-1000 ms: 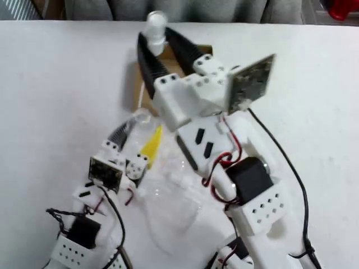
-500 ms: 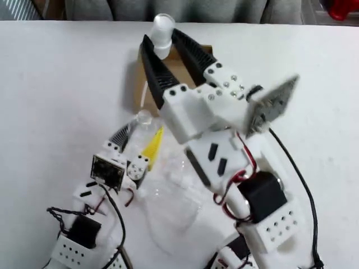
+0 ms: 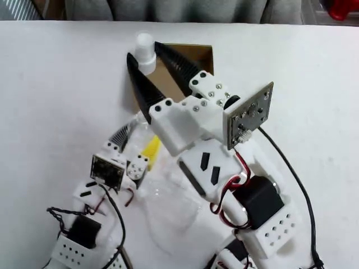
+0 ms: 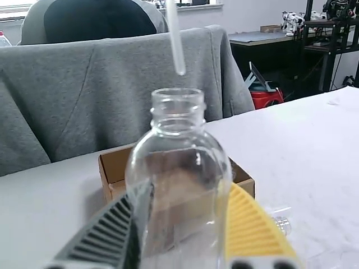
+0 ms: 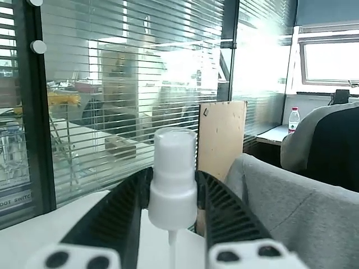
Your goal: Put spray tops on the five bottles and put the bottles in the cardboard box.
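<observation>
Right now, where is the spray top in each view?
High view: spray top held in the right gripper, at the cardboard box's far corner.
Left wrist view: its tube hangs over the bottle mouth.
Right wrist view: clamped between the black fingers.
Shared landmark: the grey cloth behind the table.

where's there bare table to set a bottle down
Bare table left of the cardboard box and the left gripper, and another wide patch right of the right arm. Crowded in the middle: the right gripper holding the spray top, the bottle in the left gripper, clear plastic between the arms.
</observation>
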